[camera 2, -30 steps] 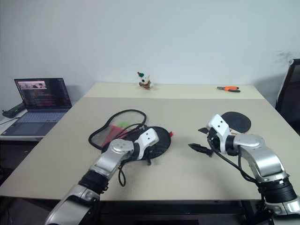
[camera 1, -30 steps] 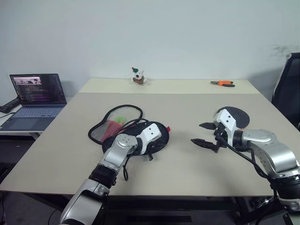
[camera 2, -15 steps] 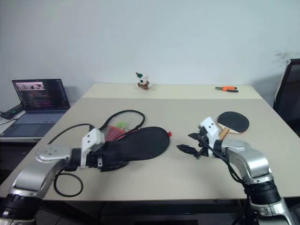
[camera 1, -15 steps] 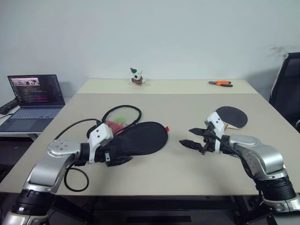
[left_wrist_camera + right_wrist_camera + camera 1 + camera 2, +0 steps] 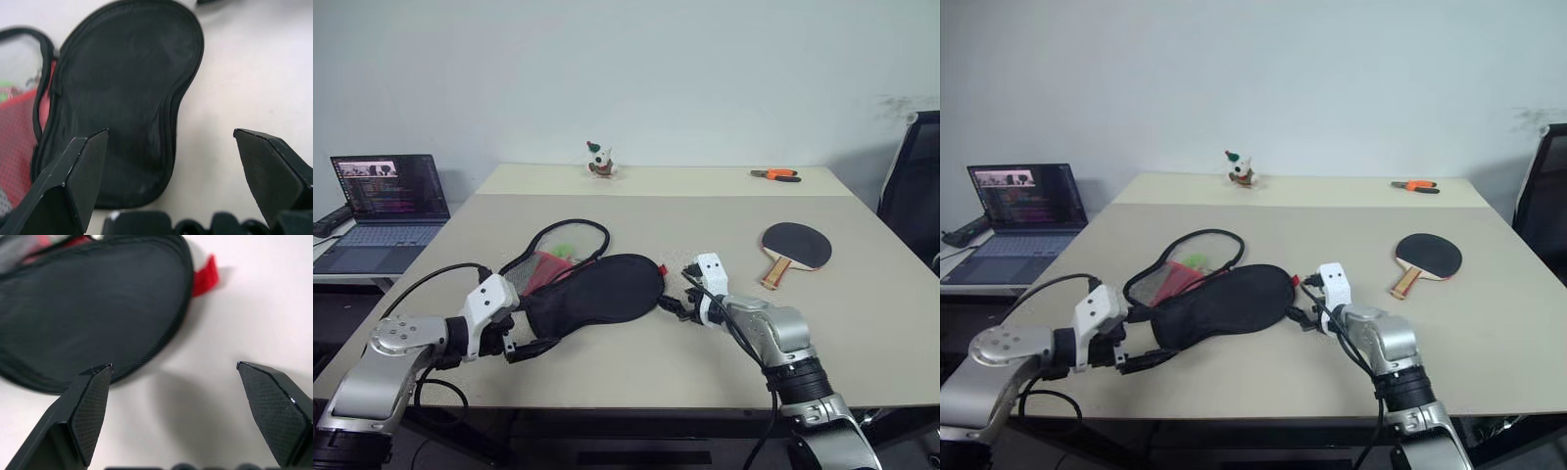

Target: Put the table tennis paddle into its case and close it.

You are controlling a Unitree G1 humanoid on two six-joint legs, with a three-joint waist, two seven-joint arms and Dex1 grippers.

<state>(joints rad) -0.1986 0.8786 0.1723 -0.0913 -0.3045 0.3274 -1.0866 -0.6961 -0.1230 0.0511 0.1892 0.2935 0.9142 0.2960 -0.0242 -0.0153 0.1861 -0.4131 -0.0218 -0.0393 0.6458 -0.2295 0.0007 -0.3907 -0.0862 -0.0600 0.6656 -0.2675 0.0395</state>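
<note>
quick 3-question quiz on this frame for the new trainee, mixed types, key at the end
1. True or false: the paddle is already inside the case.
2. Multiple choice: which tool is nearest the case's red tab? A) left tool B) right tool C) neither, both are over the laptop
3. Short answer: what orange-handled item lies at the table's far right edge?

Key
1. False. The paddle lies bare on the table, right of the case and apart from it.
2. B. The right tool, open, sits just beside the tab end; the left tool, also open, is at the opposite end.
3. Pliers.
</note>
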